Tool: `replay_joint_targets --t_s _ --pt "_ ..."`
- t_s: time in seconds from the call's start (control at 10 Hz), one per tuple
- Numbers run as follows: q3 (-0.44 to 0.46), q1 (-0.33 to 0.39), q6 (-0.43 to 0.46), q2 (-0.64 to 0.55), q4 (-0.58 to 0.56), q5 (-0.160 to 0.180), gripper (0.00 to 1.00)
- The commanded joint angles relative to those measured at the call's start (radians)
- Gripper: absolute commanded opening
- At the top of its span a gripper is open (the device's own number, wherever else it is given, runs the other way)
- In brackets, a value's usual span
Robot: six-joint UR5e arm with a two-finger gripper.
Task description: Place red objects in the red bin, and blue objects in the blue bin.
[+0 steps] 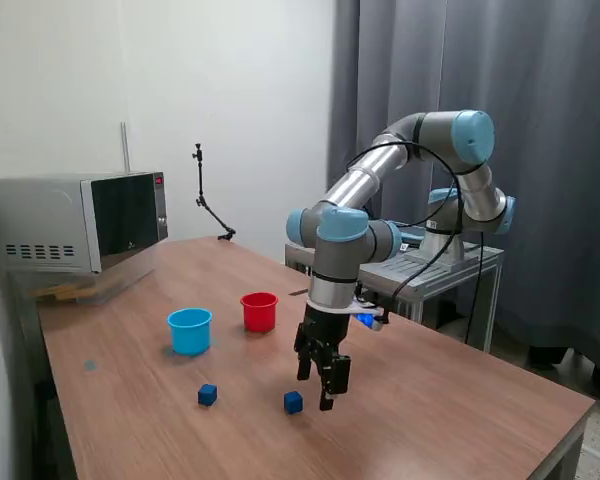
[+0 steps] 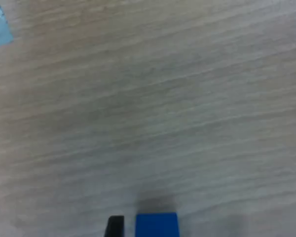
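Observation:
Two tiny dark blue cubes lie on the wooden table, one toward the exterior view's left and one right beside my gripper. The gripper is open, low over the table, with nothing held. In the wrist view the near blue cube sits between the fingers, close to one dark finger. The light blue bin and the red bin stand upright side by side farther back. No red cubes are in view.
A microwave stands at the table's back corner on the exterior view's left. A thin black stand is behind the table. The arm's metal base frame is at the far side. A scrap of blue tape lies on the wood.

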Motion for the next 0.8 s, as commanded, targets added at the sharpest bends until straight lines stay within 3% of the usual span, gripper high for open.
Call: replay_joint_targets --t_s 0.0,0.7 --pt "0.009 -0.001 -0.006 0.014 -0.001 0.000 1.00" --pt "-0.011 -0.020 -0.132 0.030 -0.003 -0.003 1.00"
